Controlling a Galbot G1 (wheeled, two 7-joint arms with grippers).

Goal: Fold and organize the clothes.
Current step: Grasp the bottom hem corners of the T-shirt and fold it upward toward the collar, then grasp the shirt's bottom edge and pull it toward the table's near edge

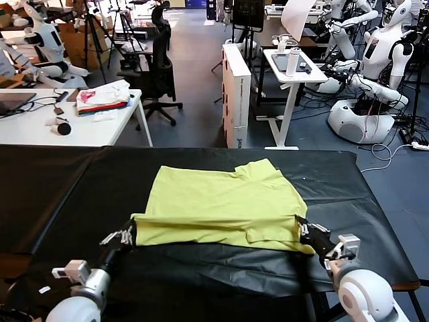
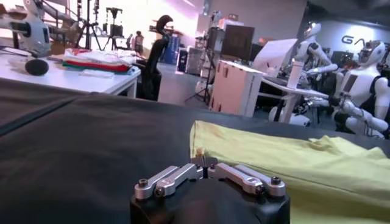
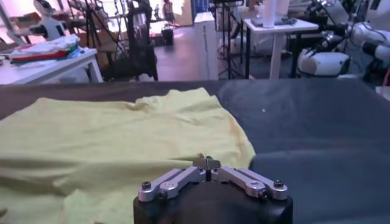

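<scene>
Black sheeting (image 1: 60, 181) carries your T-shirt (image 1: 221, 201) at its middle; left gripper (image 1: 132, 230) and right gripper (image 1: 303, 229) each pinch a near corner, ready to fold it.

Grey floor (image 1: 201, 80), white desks (image 1: 100, 124)

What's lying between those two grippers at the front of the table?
In the head view, the folded near edge of the yellow-green T-shirt spans from the left gripper to the right gripper, on the black table cover.
</scene>
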